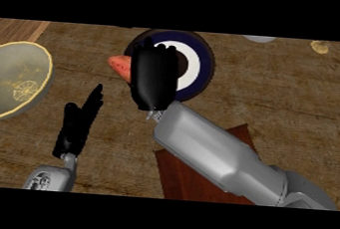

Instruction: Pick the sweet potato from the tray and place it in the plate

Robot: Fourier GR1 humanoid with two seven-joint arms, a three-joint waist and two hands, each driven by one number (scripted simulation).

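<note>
Carrying the sweet potato (119, 64) over to the plate (195, 56), with the tray (198, 181) left behind near the lower edge.

Head view: the right hand (153, 78) has its fingers curled round the sweet potato, whose orange end pokes out at the hand's left side, right at the plate's left rim; the hand covers most of it, so how far it reaches over the plate I cannot tell. The grasp looks kept so the vegetable can be set down on the plate. The left hand (78, 122) rests lower left, fingers straight and together, near a yellow-rimmed bowl (13, 78), out of the way.
</note>
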